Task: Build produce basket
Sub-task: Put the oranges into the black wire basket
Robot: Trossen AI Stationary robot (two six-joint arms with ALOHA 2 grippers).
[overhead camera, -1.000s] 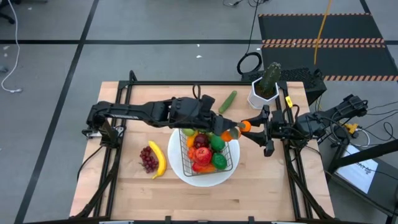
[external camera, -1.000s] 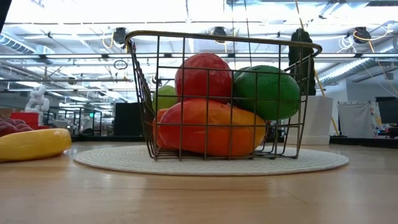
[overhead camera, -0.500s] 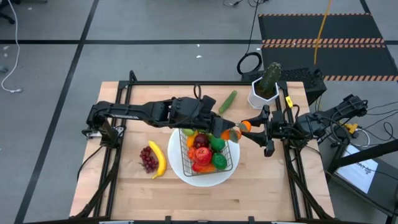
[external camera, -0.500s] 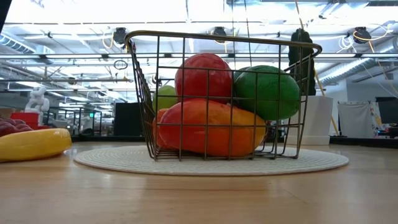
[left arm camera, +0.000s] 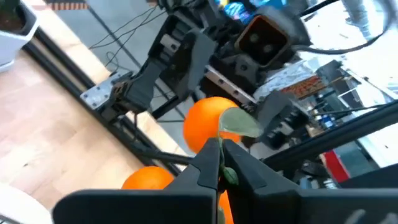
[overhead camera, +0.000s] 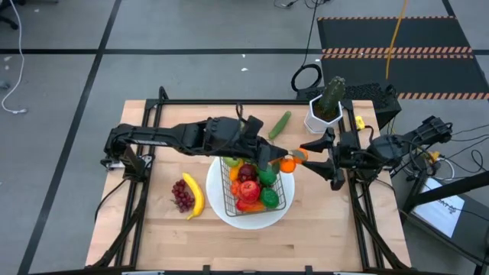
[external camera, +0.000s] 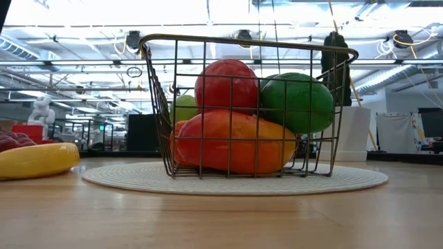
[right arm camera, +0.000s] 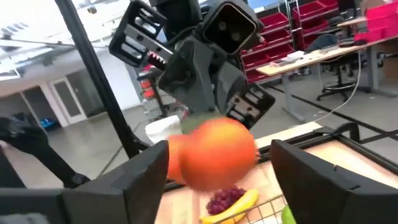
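The wire basket point(overhead camera: 252, 183) stands on the round white plate point(overhead camera: 216, 200) and holds red, green and orange produce point(external camera: 235, 142). An orange tangerine point(overhead camera: 287, 162) with a green leaf hangs above the basket's far right corner. My left gripper point(overhead camera: 269, 160) reaches in from the table's left and is shut on it. My right gripper point(overhead camera: 304, 153) is just to the tangerine's right, open. In the right wrist view the tangerine point(right arm camera: 214, 152) shows between and ahead of its spread fingers. A second orange round shape point(left arm camera: 146, 180) shows beside it; joined or not, I cannot tell. My left gripper pinches the tangerine's green leaf point(left arm camera: 233, 124) between its two fingertips point(left arm camera: 208, 155). The fingers come from the table's left. The tangerine point(left arm camera: 208, 121) sits just beyond the fingertips, lifted clear above the basket's rim.
A yellow banana point(overhead camera: 195, 195) and purple grapes point(overhead camera: 182, 195) lie on the table left of the plate. A cucumber point(overhead camera: 280, 124) lies behind the basket. A white pot with a cactus point(overhead camera: 325, 107) stands at the far right.
My left gripper has shut on the tangerine's leaf. My right gripper has opened, let go of the tangerine and drawn back a little toward the table's right edge. The tangerine stays in the air with my left gripper.
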